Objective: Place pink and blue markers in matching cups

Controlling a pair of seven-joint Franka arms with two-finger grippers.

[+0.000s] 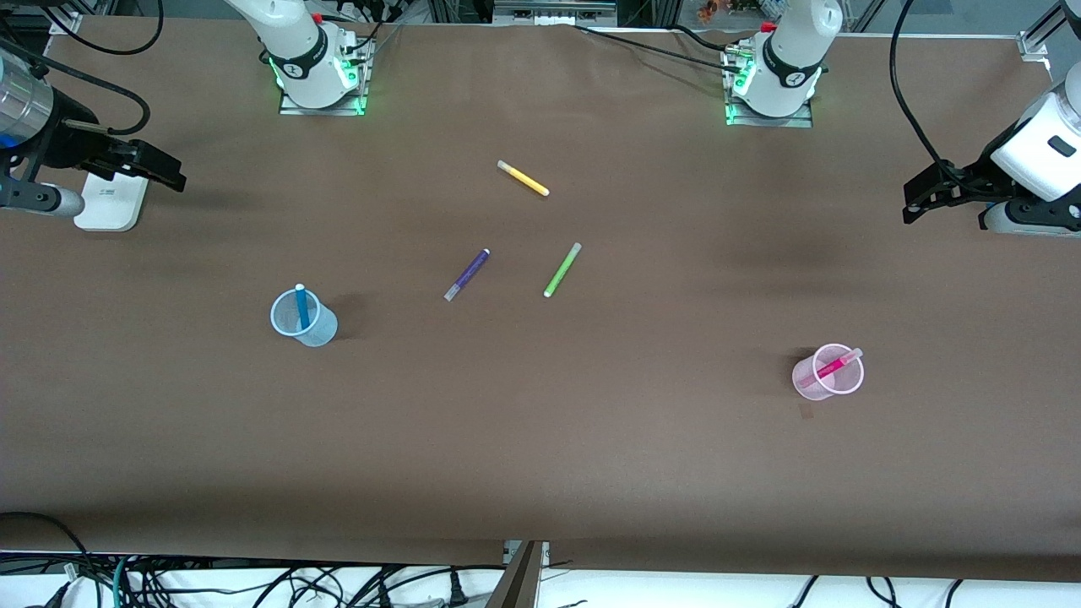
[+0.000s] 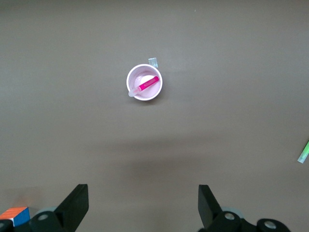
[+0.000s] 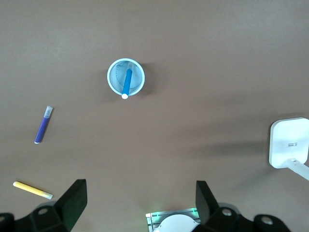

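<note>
Looking from the front, the blue marker (image 1: 301, 306) stands in the blue cup (image 1: 314, 329) and the pink marker (image 1: 832, 367) in the pink cup (image 1: 812, 382), so the task looks done; the left wrist view shows the left gripper (image 2: 141, 208) gaping empty above the table, the right wrist view the right gripper (image 3: 140, 205) likewise, both waiting and needing only to stay clear

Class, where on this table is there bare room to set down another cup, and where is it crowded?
Bare: the table between the blue cup and the pink cup, and nearer the camera. Crowded: the middle, where the purple pen, green pen and yellow pen lie.
</note>
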